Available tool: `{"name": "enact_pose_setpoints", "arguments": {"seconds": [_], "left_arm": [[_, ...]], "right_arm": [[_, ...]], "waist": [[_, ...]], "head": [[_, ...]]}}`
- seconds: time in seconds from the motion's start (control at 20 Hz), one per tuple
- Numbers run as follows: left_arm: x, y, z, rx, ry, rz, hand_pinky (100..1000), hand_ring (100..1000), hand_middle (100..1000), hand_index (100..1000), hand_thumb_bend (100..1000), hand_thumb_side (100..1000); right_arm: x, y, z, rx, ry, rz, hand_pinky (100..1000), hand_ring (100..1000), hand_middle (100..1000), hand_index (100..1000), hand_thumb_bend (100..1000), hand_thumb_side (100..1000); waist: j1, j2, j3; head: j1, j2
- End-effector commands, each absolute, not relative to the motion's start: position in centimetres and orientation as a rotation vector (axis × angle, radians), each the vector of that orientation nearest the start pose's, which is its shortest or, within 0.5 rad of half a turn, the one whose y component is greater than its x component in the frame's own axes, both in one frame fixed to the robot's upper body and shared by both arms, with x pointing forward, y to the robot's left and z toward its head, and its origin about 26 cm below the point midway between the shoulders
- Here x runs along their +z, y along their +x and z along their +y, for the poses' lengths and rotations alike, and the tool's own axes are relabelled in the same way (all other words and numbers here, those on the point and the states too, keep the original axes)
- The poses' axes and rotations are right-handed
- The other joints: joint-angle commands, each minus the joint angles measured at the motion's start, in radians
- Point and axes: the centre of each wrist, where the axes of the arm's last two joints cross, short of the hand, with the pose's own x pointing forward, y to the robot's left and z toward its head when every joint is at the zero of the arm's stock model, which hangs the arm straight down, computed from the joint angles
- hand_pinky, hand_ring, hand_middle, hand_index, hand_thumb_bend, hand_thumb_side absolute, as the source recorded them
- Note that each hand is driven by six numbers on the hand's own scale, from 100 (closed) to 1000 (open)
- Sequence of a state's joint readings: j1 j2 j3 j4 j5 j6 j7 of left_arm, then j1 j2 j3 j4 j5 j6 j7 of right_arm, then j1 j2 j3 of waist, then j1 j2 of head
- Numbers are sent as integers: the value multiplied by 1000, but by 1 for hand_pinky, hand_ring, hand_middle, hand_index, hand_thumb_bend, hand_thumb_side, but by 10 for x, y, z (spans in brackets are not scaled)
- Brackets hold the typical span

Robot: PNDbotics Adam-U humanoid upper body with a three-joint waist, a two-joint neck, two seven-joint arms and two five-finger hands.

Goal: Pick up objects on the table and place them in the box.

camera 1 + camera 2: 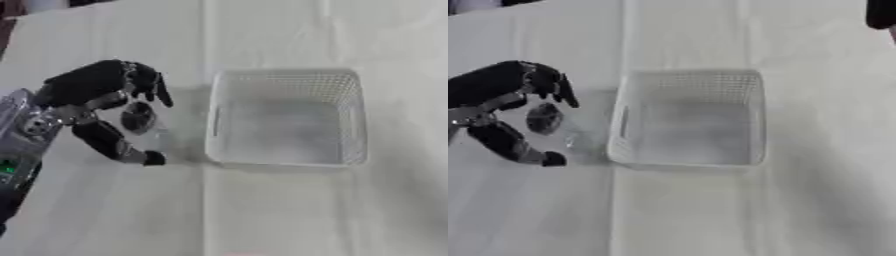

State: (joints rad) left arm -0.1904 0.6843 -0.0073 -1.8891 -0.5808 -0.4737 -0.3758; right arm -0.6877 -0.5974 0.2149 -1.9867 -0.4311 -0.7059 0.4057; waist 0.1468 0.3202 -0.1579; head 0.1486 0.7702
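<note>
A white mesh box point(285, 75) stands in the middle of the table with nothing inside. Just left of it lies a small clear item with a dark round end point(138, 118). My left hand point(92, 82) reaches round this item from the left. Its fingers point(161, 94) curve down on the far side and its thumb point(131, 154) reaches round the near side. A wide gap is left on both sides, so the hand is open around the item and not touching it. A black shape in the top right corner of the right eye view point(881, 12) may be my right hand.
The table is covered with a white cloth point(262, 210) that has faint fold lines. My left arm's silver forearm point(26, 130) comes in along the left edge. A dark strip shows at the far left corner.
</note>
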Motion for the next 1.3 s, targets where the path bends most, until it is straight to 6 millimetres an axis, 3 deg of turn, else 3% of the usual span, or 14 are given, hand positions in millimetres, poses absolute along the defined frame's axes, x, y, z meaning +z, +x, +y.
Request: {"name": "enact_pose_setpoints", "arguments": {"seconds": [0.05, 0.1, 0.15, 0.2, 0.25, 0.55, 1.0, 1.1, 1.25, 1.3], "left_arm": [[195, 297, 338, -1728, 768, -1861, 377, 537, 558, 663, 569, 705], [194, 296, 339, -1730, 771, -1852, 386, 534, 557, 663, 565, 706], [194, 296, 339, -1730, 774, -1842, 218, 538, 564, 669, 627, 698], [194, 296, 340, -1729, 781, -1830, 195, 537, 565, 671, 635, 697], [194, 295, 341, -1729, 793, -1818, 100, 497, 579, 691, 701, 694], [194, 291, 343, -1793, 901, -1648, 100, 457, 603, 723, 783, 749], [199, 285, 332, -1828, 1018, -1523, 100, 243, 627, 754, 814, 734], [200, 283, 329, -1831, 1043, -1509, 100, 224, 616, 749, 792, 729], [203, 282, 324, -1799, 1091, -1511, 100, 126, 524, 711, 558, 701], [204, 282, 322, -1764, 1118, -1531, 100, 100, 465, 652, 404, 708]], "right_arm": [[315, 304, -215, -1271, -506, 2453, 264, 400, 673, 407, 100, 954], [315, 304, -215, -1272, -505, 2451, 265, 399, 673, 408, 100, 954], [316, 304, -215, -1273, -503, 2449, 261, 401, 673, 406, 100, 953], [316, 304, -215, -1273, -502, 2447, 261, 401, 673, 406, 100, 953], [316, 304, -215, -1273, -500, 2445, 261, 401, 672, 402, 100, 954], [318, 304, -215, -1270, -489, 2432, 261, 402, 671, 395, 100, 954], [321, 303, -214, -1273, -476, 2411, 260, 401, 670, 384, 100, 953], [322, 303, -214, -1272, -473, 2406, 260, 401, 669, 382, 100, 953], [323, 303, -214, -1271, -469, 2400, 260, 401, 669, 380, 100, 952], [323, 303, -214, -1271, -469, 2400, 260, 401, 669, 380, 100, 952]], "waist": [[-6, -12, 0], [-6, -10, 0], [-7, -8, -1], [-7, -6, -1], [-8, -5, -2], [-14, 3, -5], [-18, 18, -10], [-19, 22, -12], [-20, 25, -14], [-20, 26, -14]], "head": [[-11, 0], [-10, 0], [-10, 0], [-10, 0], [-10, 0], [-8, 0], [-7, 0], [-7, 0], [-6, 0], [-5, 0]]}}
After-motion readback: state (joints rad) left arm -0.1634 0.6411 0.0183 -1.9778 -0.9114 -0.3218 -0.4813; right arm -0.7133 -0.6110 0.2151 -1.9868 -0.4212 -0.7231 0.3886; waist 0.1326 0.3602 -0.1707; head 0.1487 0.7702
